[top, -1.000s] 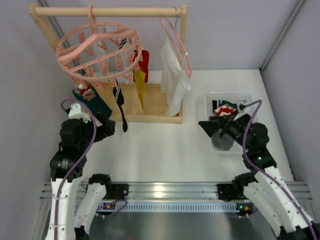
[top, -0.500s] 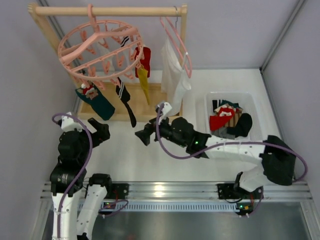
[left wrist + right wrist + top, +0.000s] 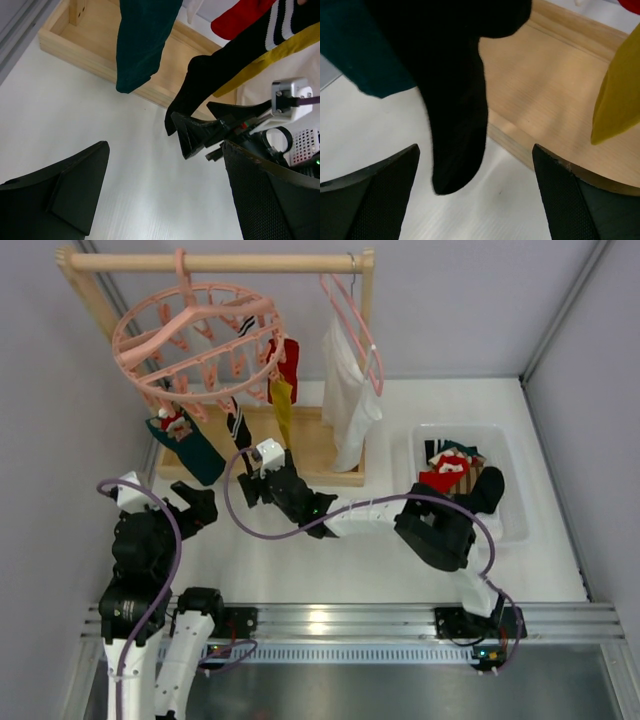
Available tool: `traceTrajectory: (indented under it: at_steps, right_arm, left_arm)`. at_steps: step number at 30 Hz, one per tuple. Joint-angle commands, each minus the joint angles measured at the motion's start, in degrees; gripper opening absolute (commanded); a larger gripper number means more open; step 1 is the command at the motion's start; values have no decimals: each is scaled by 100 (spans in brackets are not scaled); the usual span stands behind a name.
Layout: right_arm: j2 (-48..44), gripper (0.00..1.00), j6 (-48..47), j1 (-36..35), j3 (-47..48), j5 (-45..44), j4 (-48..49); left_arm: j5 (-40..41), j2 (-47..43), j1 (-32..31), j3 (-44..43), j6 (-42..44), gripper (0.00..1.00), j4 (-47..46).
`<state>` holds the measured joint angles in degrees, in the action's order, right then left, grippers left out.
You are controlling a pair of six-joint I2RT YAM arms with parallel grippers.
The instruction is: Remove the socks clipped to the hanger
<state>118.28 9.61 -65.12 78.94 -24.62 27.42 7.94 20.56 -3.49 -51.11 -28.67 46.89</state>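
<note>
Below the hanger [image 3: 182,290], the open right gripper [image 3: 476,150] is lining up on the black sock [image 3: 455,100], needing a firm, centred bite before tugging down.

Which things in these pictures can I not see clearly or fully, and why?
- Top view: pegs on the pink ring too small to tell which grip socks.
- Right wrist view: black sock cut off by the upper edge.
- Top view: socks in the bin overlap; number unclear.
</note>
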Motion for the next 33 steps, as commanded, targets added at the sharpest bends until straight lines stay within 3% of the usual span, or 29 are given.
traceTrajectory:
  at_steps: [1, 6, 11, 14, 15, 19, 25, 33]
  right_arm:
    - [361, 86, 50, 271, 701, -184, 326]
    - [1091, 74, -117, 413, 1632, 2, 97]
    - [1198, 64, -117, 483, 1651, 106, 422]
    - [1163, 39, -90, 509, 1503, 159, 632]
    - [1136, 23, -90, 509, 1432, 168, 694]
    - [838, 1, 59, 501, 914, 151, 1151]
    - [-109, 0, 330, 404, -377, -7, 1618]
    - [-1087, 0, 814, 193, -1442, 10, 960]
  left_arm:
    - [-91, -26, -12, 49, -16, 98, -295]
    - [-144, 10, -12, 57, 10, 98, -330]
    - [-188, 36, -12, 66, 10, 99, -356]
    - [-197, 71, -12, 58, 10, 98, -348]
    - [-197, 80, -12, 58, 10, 98, -348]
    - [-302, 238, -12, -30, 28, 98, -339]
    - [-1020, 387, -12, -609, -200, 99, -339]
    - [-2612, 1406, 111, -2102, -614, 98, -383]
